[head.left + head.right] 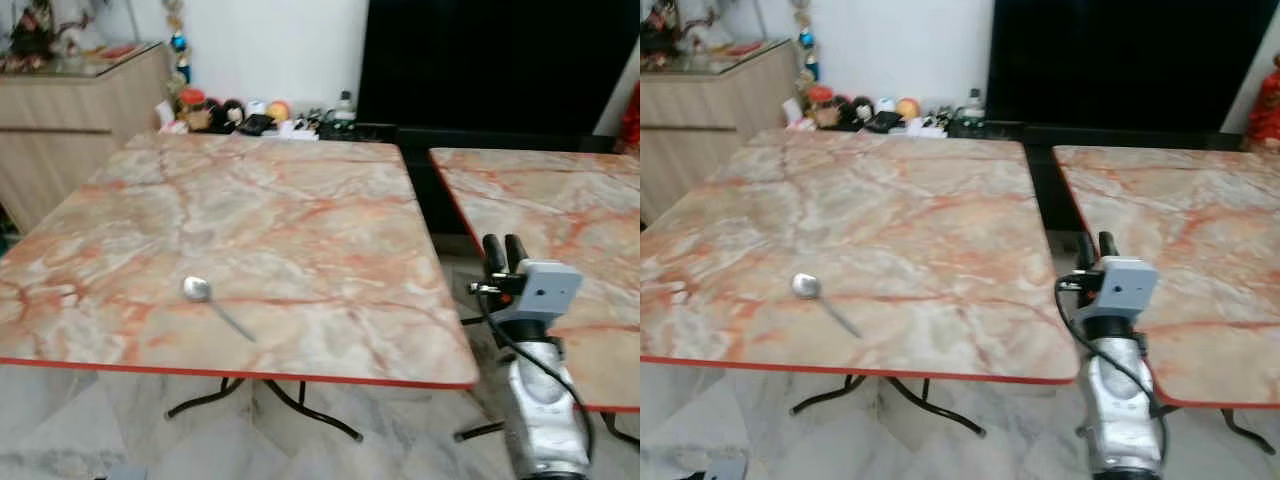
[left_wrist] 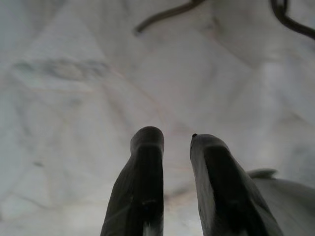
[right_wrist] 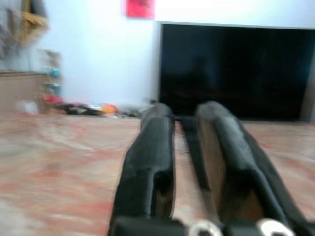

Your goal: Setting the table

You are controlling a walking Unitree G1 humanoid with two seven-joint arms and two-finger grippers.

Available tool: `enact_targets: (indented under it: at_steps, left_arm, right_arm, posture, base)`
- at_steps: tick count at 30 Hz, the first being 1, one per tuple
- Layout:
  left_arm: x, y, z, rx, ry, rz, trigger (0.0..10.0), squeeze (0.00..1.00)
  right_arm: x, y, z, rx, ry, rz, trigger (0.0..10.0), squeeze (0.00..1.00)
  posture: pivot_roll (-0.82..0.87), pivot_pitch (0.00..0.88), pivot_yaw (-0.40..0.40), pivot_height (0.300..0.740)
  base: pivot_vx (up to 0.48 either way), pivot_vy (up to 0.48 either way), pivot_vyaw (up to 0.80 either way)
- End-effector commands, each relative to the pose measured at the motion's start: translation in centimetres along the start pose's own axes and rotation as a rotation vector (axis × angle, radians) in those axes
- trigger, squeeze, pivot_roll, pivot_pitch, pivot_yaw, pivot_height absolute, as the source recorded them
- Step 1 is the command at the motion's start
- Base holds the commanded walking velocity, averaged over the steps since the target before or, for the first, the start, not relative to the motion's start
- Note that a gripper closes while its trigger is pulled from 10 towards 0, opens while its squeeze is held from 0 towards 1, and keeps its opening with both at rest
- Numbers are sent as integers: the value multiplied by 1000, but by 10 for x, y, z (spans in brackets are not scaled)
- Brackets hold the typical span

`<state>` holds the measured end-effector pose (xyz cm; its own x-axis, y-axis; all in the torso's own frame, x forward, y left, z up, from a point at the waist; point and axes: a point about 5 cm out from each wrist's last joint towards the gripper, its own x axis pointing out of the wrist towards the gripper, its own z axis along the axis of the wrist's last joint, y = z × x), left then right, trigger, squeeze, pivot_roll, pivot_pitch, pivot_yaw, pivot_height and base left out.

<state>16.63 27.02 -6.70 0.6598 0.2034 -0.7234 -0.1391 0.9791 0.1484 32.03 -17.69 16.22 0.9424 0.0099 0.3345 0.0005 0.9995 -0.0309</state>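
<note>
Spoon lies flat on the near table, bowl toward 10 o'clock, handle toward 4 o'clock.
It rests near the table's front edge, left of centre. The right gripper is raised at the spoon's 3 o'clock, over the gap before the second table; its fingers stand slightly apart, holding nothing. The left gripper points at the floor, fingers slightly apart, empty.

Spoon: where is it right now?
In the left eye view the spoon lies flat on the left marble table, near its front edge on the robot's left, bowl pointing away, well apart from the right pincer raised beside the table's right corner.
</note>
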Motion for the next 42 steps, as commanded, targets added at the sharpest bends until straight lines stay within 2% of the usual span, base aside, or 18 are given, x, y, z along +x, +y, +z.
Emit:
enact_targets:
  at_steps: [1, 22, 42]
  left_arm:
    - [0, -2, -1, -2, 7, -5, 10000, 0]
    - [-1, 3, -1, -23, -2, 18, 10000, 0]
    - [-1, 3, 1, -28, -17, 9, 10000, 0]
  right_arm:
    - [2, -8, 4, -20, -15, -20, 10000, 0]
    - [1, -8, 2, -11, -3, -38, 10000, 0]
    - [-2, -9, -1, -13, 8, -46, 10000, 0]
  posture:
    - [4, 0, -1, 740]
    - [21, 0, 3, 740]
    - [23, 0, 4, 740]
  base:
    - [0, 480, 0]
    - [0, 456, 0]
    - [0, 0, 0]
